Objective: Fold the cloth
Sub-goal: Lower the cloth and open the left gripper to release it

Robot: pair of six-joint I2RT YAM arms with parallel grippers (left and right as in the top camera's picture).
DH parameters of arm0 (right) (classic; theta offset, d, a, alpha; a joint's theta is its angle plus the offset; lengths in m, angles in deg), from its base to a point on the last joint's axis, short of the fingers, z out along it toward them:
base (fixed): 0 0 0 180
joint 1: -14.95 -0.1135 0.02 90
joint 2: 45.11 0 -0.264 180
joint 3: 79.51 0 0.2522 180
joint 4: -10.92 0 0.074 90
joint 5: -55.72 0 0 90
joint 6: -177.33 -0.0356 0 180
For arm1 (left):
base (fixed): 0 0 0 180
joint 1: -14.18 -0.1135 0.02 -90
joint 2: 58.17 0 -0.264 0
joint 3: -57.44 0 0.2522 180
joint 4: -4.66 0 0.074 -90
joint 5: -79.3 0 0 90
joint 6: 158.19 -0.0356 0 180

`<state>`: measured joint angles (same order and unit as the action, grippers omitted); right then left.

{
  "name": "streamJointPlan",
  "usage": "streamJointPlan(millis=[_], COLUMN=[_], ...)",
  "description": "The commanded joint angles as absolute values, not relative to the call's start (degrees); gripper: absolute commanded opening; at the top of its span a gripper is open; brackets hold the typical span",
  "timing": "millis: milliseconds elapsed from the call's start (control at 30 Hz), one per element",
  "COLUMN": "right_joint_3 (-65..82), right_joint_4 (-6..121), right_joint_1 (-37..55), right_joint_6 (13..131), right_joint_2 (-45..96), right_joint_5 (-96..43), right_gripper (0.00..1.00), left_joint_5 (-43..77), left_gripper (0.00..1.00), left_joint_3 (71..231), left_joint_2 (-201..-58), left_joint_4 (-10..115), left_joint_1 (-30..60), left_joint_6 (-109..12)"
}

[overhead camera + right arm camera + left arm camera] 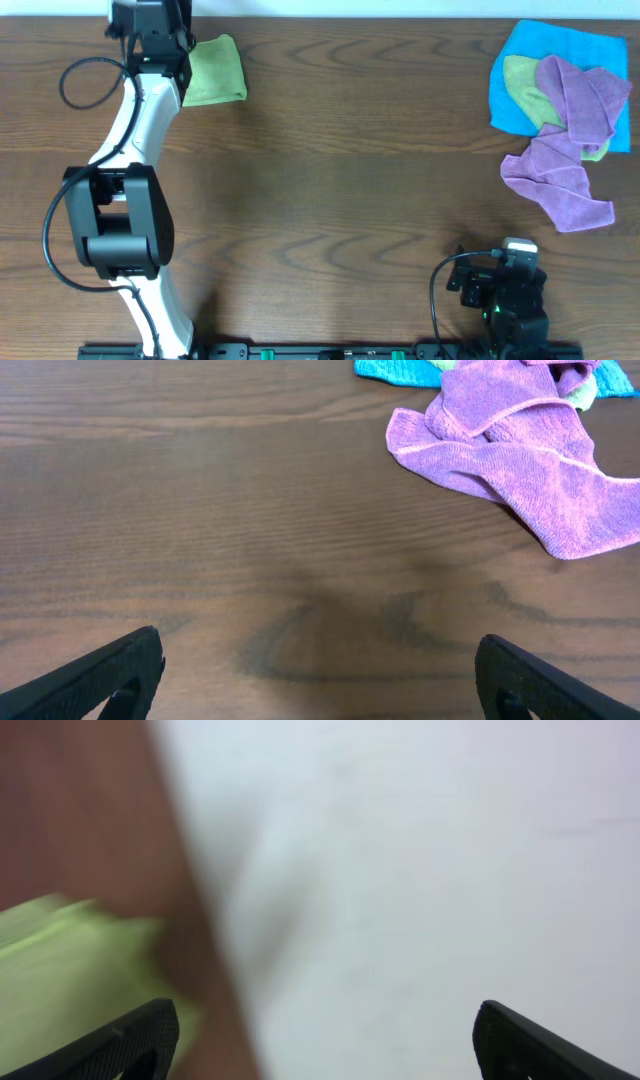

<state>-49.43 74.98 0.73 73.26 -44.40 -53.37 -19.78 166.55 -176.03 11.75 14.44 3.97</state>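
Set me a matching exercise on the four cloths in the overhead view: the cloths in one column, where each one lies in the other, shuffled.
Cloths:
1. lime-green cloth
2. purple cloth
3. blue cloth
4. yellow-green cloth

Places:
A. flat at the bottom of the right-hand pile
B. alone at the far left
C. tucked between the blue and purple ones
D. crumpled on top of the pile, spilling onto bare wood

Pairs: 1-B, 2-D, 3-A, 4-C
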Motion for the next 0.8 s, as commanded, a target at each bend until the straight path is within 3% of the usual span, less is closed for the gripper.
streamJointPlan(millis=[0,333,767], right_joint_3=[-49.67,-49.67,-49.67], right_joint_4=[75.09,75.09,75.09], right_joint_1=[-0.07,-0.07,-0.07], right_joint_6=[72.56,72.58,72.58], right_joint_2=[-44.75,-44.75,-44.75], right_joint_5=[-53.72,-53.72,-53.72], right_gripper=[0.99,0.99,0.99], left_joint_5=[-24.66,-29.31,-27.13], left_gripper=[0.95,0.95,0.95], left_joint_3=[166.92,166.94,166.94], left_joint_2=[-178.0,-197.56,-200.6], left_joint_4=[5.98,-16.73,-8.54], left_joint_1=[16.14,20.91,20.18], left_joint_6=[0.36,4.75,6.35])
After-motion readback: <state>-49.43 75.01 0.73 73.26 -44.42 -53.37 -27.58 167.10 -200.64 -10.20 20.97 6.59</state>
